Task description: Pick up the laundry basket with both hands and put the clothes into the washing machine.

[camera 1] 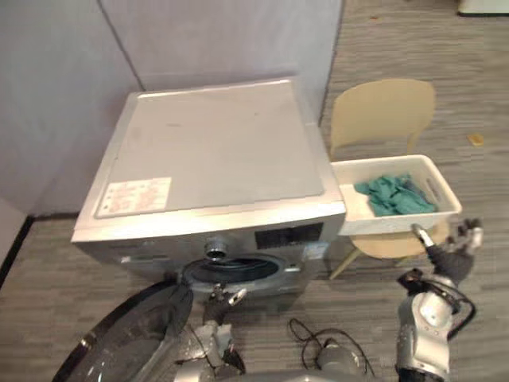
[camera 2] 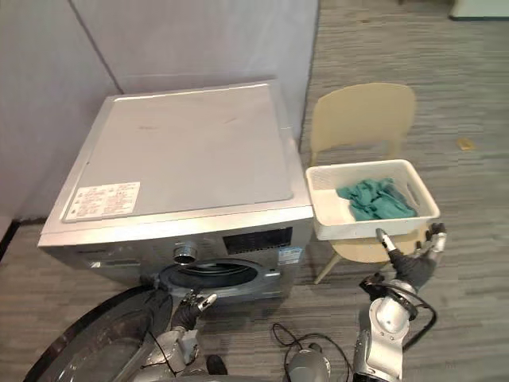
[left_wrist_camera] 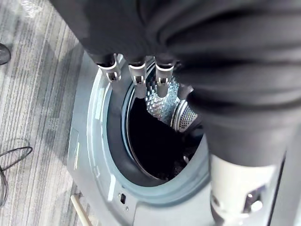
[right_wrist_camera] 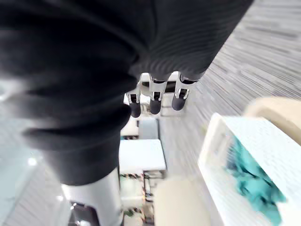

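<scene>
The white laundry basket [camera 1: 389, 224] sat on the seat of a pale beige chair [camera 1: 382, 111], just to the right of the washing machine [camera 1: 215, 151], its left end close beside the machine's front right corner. Inside it lay a crumpled heap of teal clothes [camera 1: 395, 195], gathered in the middle and toward the right end, with the floor of the left end bare. The silver-grey washing machine stood against a grey partition [camera 1: 56, 87], with its round door [camera 1: 119, 344] swung wide open and hanging down to the left of the opening. In the left wrist view the dark mouth of the drum [left_wrist_camera: 150, 141] showed with perforated metal inside, and no clothes could be seen in it. The right hand [camera 1: 453, 248] was raised just below the front edge of the basket, thumb and fingers spread wide apart and gripping nothing. The thumb tip stood right at the basket's lower front wall, though whether it touched could not be told. Its fingers [right_wrist_camera: 155, 101] were extended in the right wrist view. The left hand [camera 2: 193, 307] hung low before the machine's opening, fingers [left_wrist_camera: 137, 75] straight and loose, holding nothing.
</scene>
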{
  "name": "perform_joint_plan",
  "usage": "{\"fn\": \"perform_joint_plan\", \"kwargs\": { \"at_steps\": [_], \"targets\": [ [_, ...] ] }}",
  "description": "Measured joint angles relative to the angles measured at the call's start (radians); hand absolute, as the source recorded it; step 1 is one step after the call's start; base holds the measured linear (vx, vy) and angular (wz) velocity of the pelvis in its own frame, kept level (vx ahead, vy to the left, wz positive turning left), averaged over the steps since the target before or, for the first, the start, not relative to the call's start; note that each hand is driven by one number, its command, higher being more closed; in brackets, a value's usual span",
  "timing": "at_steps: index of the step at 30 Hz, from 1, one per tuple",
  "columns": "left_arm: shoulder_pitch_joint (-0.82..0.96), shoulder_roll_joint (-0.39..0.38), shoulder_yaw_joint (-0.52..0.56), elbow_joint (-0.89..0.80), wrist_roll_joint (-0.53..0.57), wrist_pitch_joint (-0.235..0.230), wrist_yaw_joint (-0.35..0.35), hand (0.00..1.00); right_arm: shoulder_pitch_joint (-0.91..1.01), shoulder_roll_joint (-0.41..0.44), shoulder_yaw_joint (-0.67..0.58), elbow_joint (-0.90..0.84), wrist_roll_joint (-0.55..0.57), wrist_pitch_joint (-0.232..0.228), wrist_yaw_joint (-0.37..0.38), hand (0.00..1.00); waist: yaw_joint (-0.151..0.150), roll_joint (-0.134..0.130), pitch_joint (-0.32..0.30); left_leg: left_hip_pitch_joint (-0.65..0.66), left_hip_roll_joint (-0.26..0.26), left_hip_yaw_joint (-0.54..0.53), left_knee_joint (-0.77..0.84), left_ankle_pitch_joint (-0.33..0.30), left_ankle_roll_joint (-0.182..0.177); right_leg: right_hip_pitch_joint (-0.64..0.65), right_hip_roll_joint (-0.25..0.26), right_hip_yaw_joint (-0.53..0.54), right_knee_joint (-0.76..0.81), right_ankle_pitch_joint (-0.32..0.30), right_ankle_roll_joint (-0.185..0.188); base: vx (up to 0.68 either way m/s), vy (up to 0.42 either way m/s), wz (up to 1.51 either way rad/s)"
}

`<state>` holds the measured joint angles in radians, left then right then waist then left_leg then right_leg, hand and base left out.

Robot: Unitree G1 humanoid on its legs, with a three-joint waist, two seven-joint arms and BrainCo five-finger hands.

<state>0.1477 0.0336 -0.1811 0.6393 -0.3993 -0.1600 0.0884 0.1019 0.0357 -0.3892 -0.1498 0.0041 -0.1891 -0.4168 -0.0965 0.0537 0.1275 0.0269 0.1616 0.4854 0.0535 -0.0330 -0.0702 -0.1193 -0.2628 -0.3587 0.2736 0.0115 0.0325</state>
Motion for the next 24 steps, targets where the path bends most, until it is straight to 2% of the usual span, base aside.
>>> {"fn": "perform_joint_plan", "kwargs": {
  "at_steps": [1, 2, 3, 4, 5, 6, 7, 8, 9, 11, 13, 14, 16, 17, 18, 19, 20, 21, 22, 23, 24],
  "targets": [
    [0.001, 0.005, 0.002, 0.000, 0.002, 0.001, 0.000, 0.00, -0.008, 0.002, 0.004, -0.016, -0.020, 0.000, -0.005, 0.00, 0.000, -0.003, 0.002, 0.009, -0.003, 0.018, -0.001, -0.003, 0.001, -0.005, 0.001, -0.002, -0.014, 0.002, -0.012, -0.10, 0.056, -1.14],
    [-0.001, 0.017, 0.021, 0.000, 0.015, 0.002, 0.000, 0.00, -0.030, 0.010, 0.017, -0.034, -0.047, -0.001, -0.015, 0.00, 0.004, -0.015, 0.000, 0.018, -0.013, 0.060, -0.007, -0.006, -0.001, -0.003, 0.002, -0.036, -0.074, -0.067, -0.105, -0.12, 0.039, -1.17],
    [-0.009, 0.004, 0.044, 0.003, 0.019, 0.009, 0.002, 0.00, -0.058, -0.002, 0.028, -0.035, -0.054, -0.001, -0.018, 0.00, 0.007, 0.011, -0.001, 0.016, 0.001, 0.068, -0.027, -0.006, 0.000, -0.009, 0.000, -0.116, -0.083, -0.109, -0.141, -0.11, 0.025, -1.26],
    [-0.013, -0.006, 0.049, -0.002, 0.019, 0.008, 0.001, 0.00, -0.067, -0.006, 0.036, -0.035, -0.054, -0.001, -0.018, 0.00, 0.018, 0.022, 0.002, 0.014, 0.008, 0.073, -0.037, -0.006, 0.005, -0.017, -0.016, -0.144, -0.060, -0.120, -0.159, -0.10, 0.013, -1.04],
    [-0.023, -0.004, 0.060, 0.000, 0.019, 0.010, 0.002, 0.00, -0.060, -0.004, 0.056, -0.034, -0.054, -0.001, -0.014, 0.00, 0.023, 0.019, 0.009, 0.012, 0.018, 0.095, -0.014, -0.011, 0.011, -0.024, -0.054, -0.193, 0.036, -0.119, -0.158, -0.05, -0.009, -0.57],
    [-0.030, 0.006, 0.062, -0.005, 0.019, 0.009, 0.002, 0.00, -0.036, -0.002, 0.069, -0.033, -0.054, 0.001, -0.008, 0.00, 0.025, -0.005, 0.001, 0.008, 0.017, 0.096, 0.027, -0.033, -0.002, -0.004, -0.082, -0.231, 0.094, -0.102, -0.158, 0.00, -0.046, -0.43],
    [-0.030, 0.013, 0.067, -0.010, 0.017, 0.009, 0.002, 0.00, -0.028, -0.005, 0.088, -0.033, -0.055, 0.002, 0.008, 0.00, 0.032, -0.022, -0.011, -0.006, 0.022, 0.105, 0.066, -0.052, -0.020, 0.015, -0.077, -0.248, 0.061, -0.108, -0.070, 0.04, -0.086, -0.31],
    [-0.030, 0.012, 0.069, -0.012, 0.016, 0.009, 0.002, 0.00, -0.029, -0.010, 0.101, -0.034, -0.056, 0.001, 0.017, 0.00, 0.036, -0.018, -0.018, -0.017, 0.040, 0.116, 0.089, -0.061, -0.028, 0.021, -0.060, -0.245, 0.028, -0.097, -0.024, 0.07, -0.106, -0.48],
    [-0.032, 0.010, 0.069, -0.024, 0.009, 0.008, 0.002, 0.00, -0.029, -0.014, 0.141, -0.034, -0.057, 0.000, 0.030, 0.00, 0.037, -0.013, -0.021, -0.030, 0.067, 0.128, 0.112, -0.068, -0.040, 0.025, -0.022, -0.241, -0.034, -0.081, 0.035, 0.05, -0.107, -0.47],
    [-0.032, 0.009, 0.068, -0.038, -0.013, 0.008, 0.002, 0.00, -0.013, -0.018, 0.198, -0.033, -0.058, 0.001, 0.049, 0.00, 0.050, -0.005, -0.028, -0.036, 0.122, 0.160, 0.134, -0.076, -0.061, 0.023, 0.049, -0.212, -0.099, -0.060, 0.044, 0.06, -0.133, -0.70],
    [-0.032, -0.002, 0.076, -0.042, -0.023, 0.007, 0.007, 0.00, -0.017, -0.019, 0.265, -0.033, -0.079, 0.001, 0.074, 0.00, 0.064, -0.005, -0.046, -0.026, 0.191, 0.222, 0.165, -0.072, -0.081, 0.017, 0.134, -0.157, -0.155, -0.031, 0.016, 0.16, -0.152, -1.02],
    [-0.032, -0.007, 0.077, -0.044, -0.022, 0.006, 0.008, 0.00, -0.022, -0.020, 0.277, -0.033, -0.081, 0.000, 0.077, 0.00, 0.064, -0.003, -0.047, -0.020, 0.208, 0.238, 0.175, -0.070, -0.087, 0.017, 0.152, -0.145, -0.167, -0.026, 0.011, 0.22, -0.169, -0.94],
    [-0.027, -0.024, 0.098, -0.051, -0.025, 0.005, 0.008, 0.00, -0.031, -0.021, 0.311, -0.031, -0.085, 0.001, 0.090, 0.00, 0.068, -0.003, -0.048, 0.003, 0.280, 0.265, 0.259, -0.070, -0.086, 0.038, 0.209, -0.094, -0.197, -0.023, 0.005, 0.16, -0.135, -0.98],
    [-0.001, -0.032, 0.116, -0.047, -0.042, 0.020, 0.018, 0.00, -0.040, -0.025, 0.330, -0.031, -0.095, 0.000, 0.089, 0.00, 0.081, -0.001, -0.047, 0.017, 0.337, 0.272, 0.366, -0.069, -0.070, 0.066, 0.240, -0.053, -0.213, -0.024, -0.005, 0.19, -0.156, -1.04],
    [0.018, -0.033, 0.118, -0.047, -0.045, 0.021, 0.020, 0.00, -0.045, -0.025, 0.338, -0.030, -0.097, 0.000, 0.089, 0.00, 0.088, 0.000, -0.046, 0.017, 0.369, 0.267, 0.437, -0.066, -0.017, 0.083, 0.254, -0.032, -0.220, -0.029, -0.013, 0.19, -0.148, -1.09],
    [0.049, -0.035, 0.128, -0.048, -0.054, 0.023, 0.023, 0.00, -0.050, -0.023, 0.356, -0.029, -0.103, 0.000, 0.088, 0.00, 0.103, 0.001, -0.045, -0.012, 0.416, 0.233, 0.564, -0.039, 0.095, 0.116, 0.268, -0.001, -0.234, -0.037, -0.024, 0.20, -0.078, -0.91],
    [0.081, -0.044, 0.146, -0.048, -0.062, 0.024, 0.024, 0.00, -0.062, -0.022, 0.359, -0.024, -0.116, -0.003, 0.081, 0.00, 0.124, -0.002, -0.043, -0.084, 0.418, 0.098, 0.704, -0.039, 0.133, 0.145, 0.258, 0.037, -0.245, -0.046, -0.037, 0.19, 0.047, -0.86],
    [0.092, -0.056, 0.144, -0.048, -0.062, 0.027, 0.023, 0.00, -0.088, -0.044, 0.358, -0.017, -0.124, -0.003, 0.066, 0.00, 0.144, -0.001, -0.037, -0.196, 0.337, -0.073, 0.788, -0.114, 0.070, 0.147, 0.245, 0.066, -0.253, -0.052, -0.041, 0.18, 0.097, -0.68],
    [0.095, -0.061, 0.144, -0.050, -0.062, 0.027, 0.023, 0.00, -0.109, -0.049, 0.359, -0.005, -0.128, -0.003, 0.065, 0.00, 0.158, 0.004, -0.035, -0.253, 0.285, -0.143, 0.810, -0.143, 0.051, 0.147, 0.240, 0.079, -0.261, -0.052, -0.041, 0.15, 0.134, -0.63],
    [0.100, -0.068, 0.142, -0.050, -0.062, 0.031, 0.024, 0.00, -0.143, -0.052, 0.363, 0.031, -0.132, -0.004, 0.062, 0.00, 0.179, 0.014, -0.027, -0.326, 0.202, -0.227, 0.800, -0.176, 0.034, 0.147, 0.234, 0.100, -0.262, -0.051, -0.039, 0.14, 0.130, -0.60],
    [0.111, -0.070, 0.141, -0.059, -0.062, 0.040, 0.029, 0.00, -0.158, -0.051, 0.378, 0.064, -0.132, -0.003, 0.058, 0.00, 0.202, 0.017, -0.026, -0.364, 0.133, -0.254, 0.721, -0.181, 0.028, 0.149, 0.228, 0.114, -0.262, -0.051, -0.038, 0.17, 0.175, -0.49]
  ]
}}
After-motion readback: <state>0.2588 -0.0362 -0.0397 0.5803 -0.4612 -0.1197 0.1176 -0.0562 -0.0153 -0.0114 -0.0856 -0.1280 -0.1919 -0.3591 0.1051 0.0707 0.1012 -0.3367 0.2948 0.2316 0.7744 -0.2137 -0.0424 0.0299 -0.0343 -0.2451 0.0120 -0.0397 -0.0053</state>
